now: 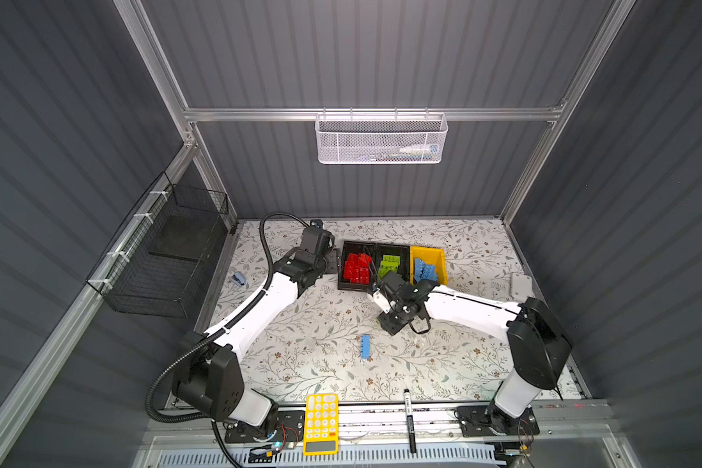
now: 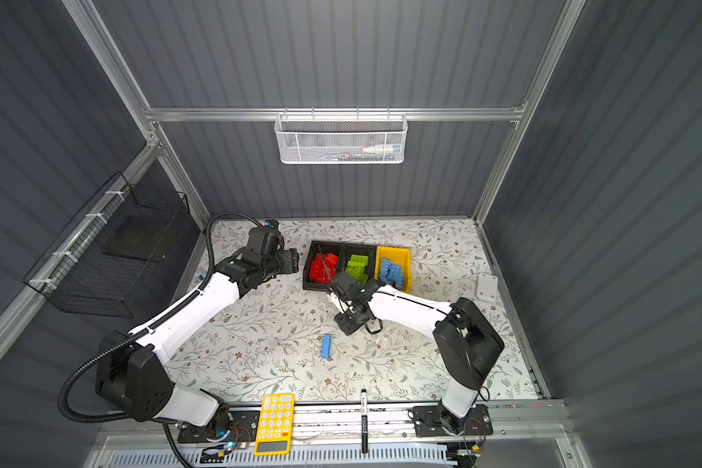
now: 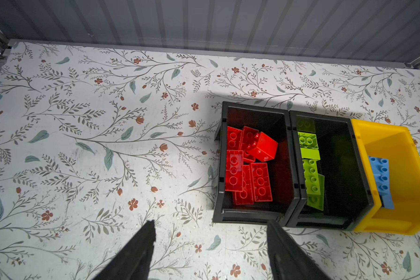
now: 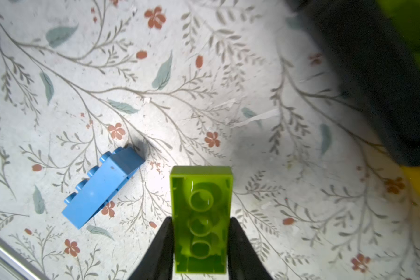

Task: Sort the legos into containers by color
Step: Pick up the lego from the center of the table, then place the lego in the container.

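We are observing the right hand (image 4: 200,219) clamping a lime-green plastic building brick (image 4: 200,191) across its two long sides. Both black fingers (image 4: 163,247) are pressing against the brick, and its hollow underside is facing the wrist camera. We are unable to tell whether this brick is touching the floral-patterned tabletop (image 4: 252,72) or hanging just above it. In both top views the right wrist is covering the held brick and is sitting just in front of the row of three bins. A light-blue plastic building brick (image 4: 102,186) is lying on its side on the tabletop, near the held brick but apart from it. In a top view this light-blue brick (image 1: 365,346) is lying in the open middle of the tabletop, well apart from the bins. The left hand (image 3: 211,223) is holding its fingers spread apart and gripping nothing, just beside the black plastic bin (image 3: 220,145) that is holding red bricks (image 3: 247,174). Touching that bin, a second black plastic bin (image 3: 325,116) is holding lime-green bricks (image 3: 312,174). A yellow plastic bin (image 3: 398,150) at the end of the row is holding light-blue bricks (image 3: 380,179). A yellow calculator (image 1: 321,423) and a black marker pen (image 1: 409,421) are lying at the front edge, between the two arm bases.
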Robot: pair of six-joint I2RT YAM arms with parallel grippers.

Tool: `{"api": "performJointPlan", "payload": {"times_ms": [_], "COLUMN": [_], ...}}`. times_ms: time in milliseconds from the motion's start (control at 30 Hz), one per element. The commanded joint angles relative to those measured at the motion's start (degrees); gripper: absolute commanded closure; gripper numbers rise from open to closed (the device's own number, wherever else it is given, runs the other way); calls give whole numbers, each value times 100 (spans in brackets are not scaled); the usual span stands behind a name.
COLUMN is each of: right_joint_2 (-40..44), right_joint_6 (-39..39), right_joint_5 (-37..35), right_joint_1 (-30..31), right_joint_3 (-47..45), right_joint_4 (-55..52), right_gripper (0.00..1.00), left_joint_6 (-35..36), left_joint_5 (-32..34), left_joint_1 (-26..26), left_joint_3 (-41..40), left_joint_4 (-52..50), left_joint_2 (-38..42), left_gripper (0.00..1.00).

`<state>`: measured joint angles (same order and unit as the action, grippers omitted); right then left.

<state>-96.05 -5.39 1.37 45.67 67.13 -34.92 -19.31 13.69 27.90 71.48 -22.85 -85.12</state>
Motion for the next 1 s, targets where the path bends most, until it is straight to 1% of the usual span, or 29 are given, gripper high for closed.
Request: {"api": "performJointPlan", "payload": {"times_ms": [0, 100, 200, 367, 533, 667, 733, 900, 933, 967], "right_joint_2": [314, 390, 212, -533, -1471, -2011, -2184, -2421, -2435, -2445], "right_joint_6": [-235, -394, -576, -812, -825, -852, -929, -1128, -1155, -1182], "right_joint_5": [-48, -171, -215, -441, -602, -567, -502, -296, -231, -167], "right_joint_1": [-339, -764, -1174, -1618, -1786, -1808, -1810, -1810, -1812, -1816], "right_joint_3": [9, 265, 648, 1676, 2833, 3397, 3526, 3684, 3683, 3671], "right_joint_4": [32, 34, 104, 69, -247, -384, -383, -386, -384, -376], "right_gripper": [72, 71, 71, 69, 69, 67, 65, 64, 62, 57], "left_joint_6": [-57, -85, -180, -485, -757, -935, -1053, -1349, -1401, -1449], "left_joint_5": [-120, -133, -204, -264, -331, -146, -94, 35, 7, 8], "left_joint_1": [-48, -48, -48, -39, 32, 353, 567, 1168, 1250, 1331], "left_joint_3": [-85, -267, -447, -871, -1299, -1532, -1643, -1818, -1869, -1922], "left_joint_4": [-45, -35, -61, -167, -248, -364, -371, -393, -379, -347], "left_joint_2": [31, 195, 376, 710, 1070, 1195, 1188, 960, 913, 865], "left_gripper": [26, 26, 26, 25, 24, 23, 23, 23, 22, 22]}}
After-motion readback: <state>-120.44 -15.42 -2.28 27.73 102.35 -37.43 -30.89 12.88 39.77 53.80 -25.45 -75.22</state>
